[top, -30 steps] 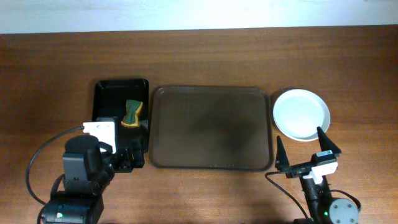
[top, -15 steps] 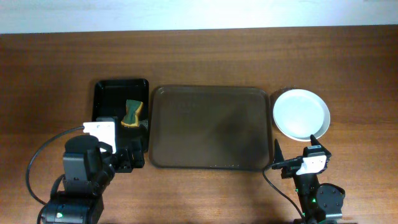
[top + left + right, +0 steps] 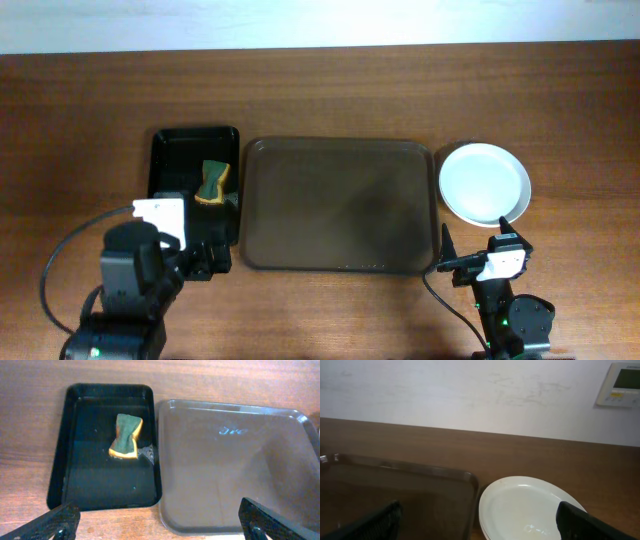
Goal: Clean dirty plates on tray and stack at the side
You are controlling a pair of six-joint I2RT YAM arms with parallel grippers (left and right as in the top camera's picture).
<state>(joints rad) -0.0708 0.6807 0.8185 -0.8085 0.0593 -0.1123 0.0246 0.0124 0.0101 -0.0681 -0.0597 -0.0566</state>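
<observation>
Sponge [image 3: 127, 436] lies in black tray [image 3: 65, 460] beside brown tray [image 3: 240, 470]

plates [image 3: 525, 505]: near rim cropped; count unclear | tray [image 3: 235, 475]: right side cropped

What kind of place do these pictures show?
Probably an indoor robot workbench, not a kitchen: a wooden table against a white wall, a wall control panel, and a sponge in a black tray.
</observation>
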